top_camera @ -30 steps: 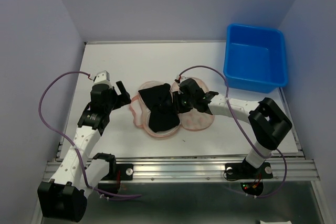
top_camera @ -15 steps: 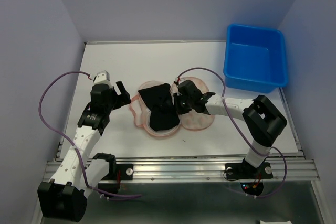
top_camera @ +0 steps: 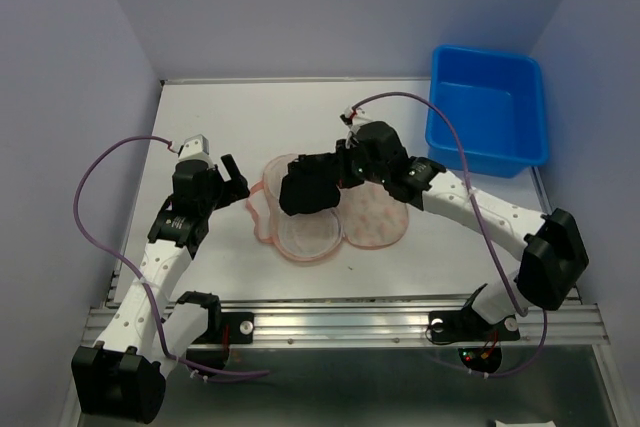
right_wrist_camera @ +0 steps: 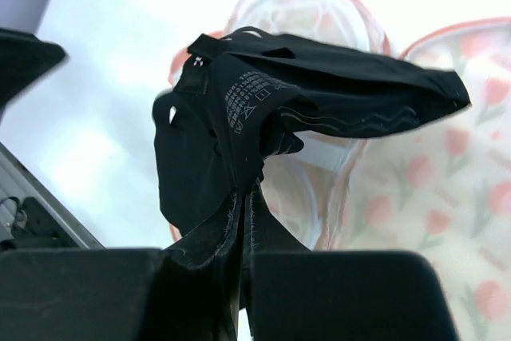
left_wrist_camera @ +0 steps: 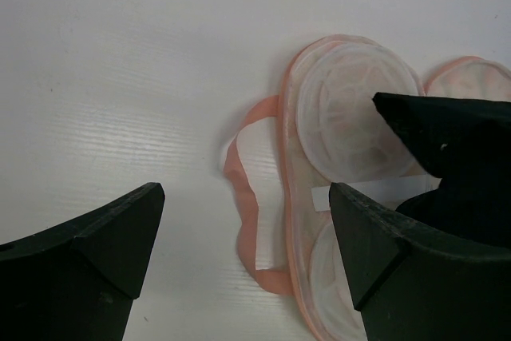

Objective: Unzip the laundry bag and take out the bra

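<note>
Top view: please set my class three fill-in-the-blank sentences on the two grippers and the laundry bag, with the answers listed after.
1. The right gripper is shut on the black ____.
2. The left gripper is ____ and holds nothing.
3. The laundry bag lies on the white ____.

Answers: bra; open; table.

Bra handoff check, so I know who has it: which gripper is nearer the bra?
Right. The right gripper is shut on the bra, holding it over the bag. The left gripper hangs open beside the bag's left edge, apart from the bra.
</note>
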Robot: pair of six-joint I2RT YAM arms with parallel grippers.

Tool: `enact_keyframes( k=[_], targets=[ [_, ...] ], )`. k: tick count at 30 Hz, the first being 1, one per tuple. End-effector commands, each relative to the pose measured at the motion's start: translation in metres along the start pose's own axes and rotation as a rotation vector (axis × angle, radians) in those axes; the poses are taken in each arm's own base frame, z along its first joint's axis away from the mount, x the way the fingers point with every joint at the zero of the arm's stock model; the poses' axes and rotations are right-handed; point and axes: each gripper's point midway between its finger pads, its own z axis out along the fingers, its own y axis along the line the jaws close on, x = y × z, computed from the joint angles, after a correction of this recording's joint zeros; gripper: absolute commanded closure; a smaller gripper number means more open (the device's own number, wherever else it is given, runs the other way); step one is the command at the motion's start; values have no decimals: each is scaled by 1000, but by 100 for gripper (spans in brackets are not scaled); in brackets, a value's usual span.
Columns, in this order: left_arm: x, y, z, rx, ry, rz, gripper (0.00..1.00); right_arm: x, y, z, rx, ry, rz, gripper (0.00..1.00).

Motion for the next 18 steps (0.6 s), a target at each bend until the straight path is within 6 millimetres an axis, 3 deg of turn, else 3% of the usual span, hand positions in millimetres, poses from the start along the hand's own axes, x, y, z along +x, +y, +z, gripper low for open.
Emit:
enact_keyframes(
  k=[1,2,3,4,5,8,9,10,11,14,15,18],
  targets=[
    [-4,0,0,9,-28,12,3,-57,20,-30,-2,-135,-45,99],
    [-4,0,0,10,-29,12,3,-72,8,-35,60,-173,-44,99],
    [-3,0,0,11,-27,12,3,-96,11,-45,63,-220,-53,99],
    [-4,0,0,11,-29,12,3,-103,5,-50,80,-219,-50,99],
    [-3,0,0,11,-27,12,3,-133,-6,-61,107,-272,-40,99],
    [-4,0,0,12,-30,11,3,-164,-34,-79,166,-302,-28,99],
    [-4,0,0,10,-31,9,3,-189,-58,-91,215,-344,-15,99],
    [-5,0,-1,12,-33,10,3,-194,-70,-96,226,-339,-7,99],
    [-5,-1,-1,14,-34,10,3,-205,-103,-106,261,-355,25,99],
    [-5,-1,-2,18,-37,10,3,-228,-141,-127,271,-386,49,99],
    [-5,-2,-2,23,-37,10,3,-232,-178,-133,333,-385,66,99],
    [-7,-5,-4,37,-44,7,3,-253,-214,-152,383,-393,59,99]
  ],
)
